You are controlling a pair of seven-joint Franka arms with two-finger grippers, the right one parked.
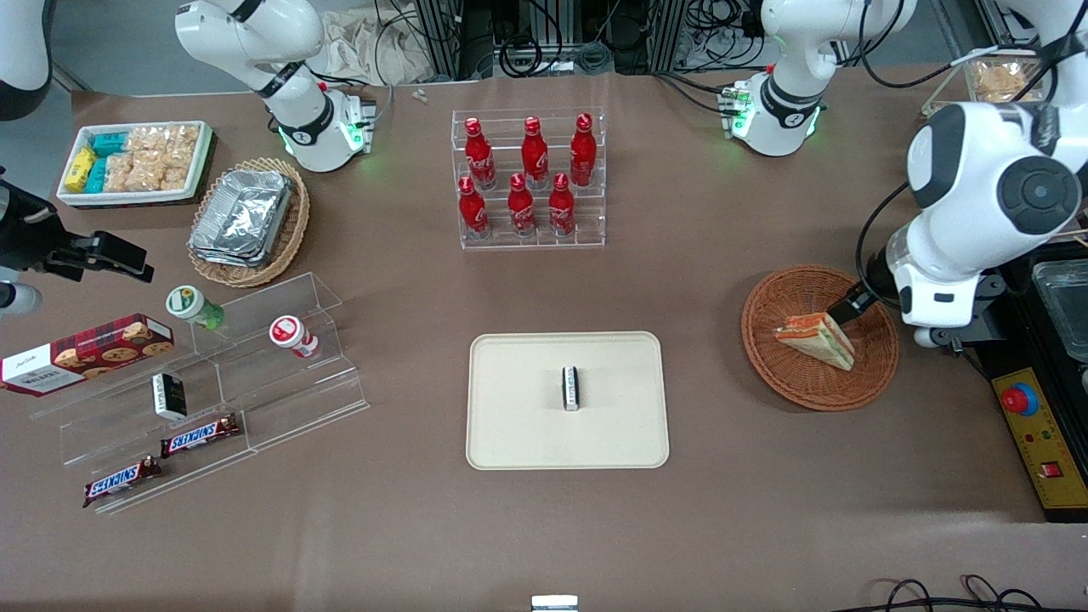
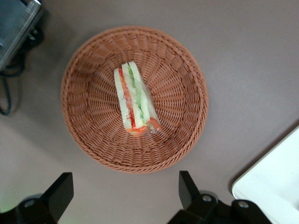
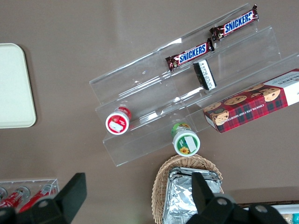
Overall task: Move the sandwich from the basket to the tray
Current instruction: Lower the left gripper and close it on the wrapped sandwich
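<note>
The small triangular sandwich [image 1: 818,337] of pale bread with orange-red and green filling lies on its side inside the round reddish-brown woven wicker basket [image 1: 769,357], at the right of the front view's frame, roughly mid-height. It appears wrapped in clear film, so it is likely light, soft and a little slippery; squeezing hard would probably crush the bread and push the layers apart. The best hold is likely across the two bread faces near the middle of the wedge, with gentle pressure.

The left arm's black two-finger gripper [image 2: 126,193] hovers above the basket, its fingers [image 2: 60,191] spread wide and holding nothing.

The flat rectangular cream-beige tray [image 1: 518,425] sits at the centre of the front frame, well apart from the basket, with a small dark packet [image 1: 571,388] resting in its middle.
</note>
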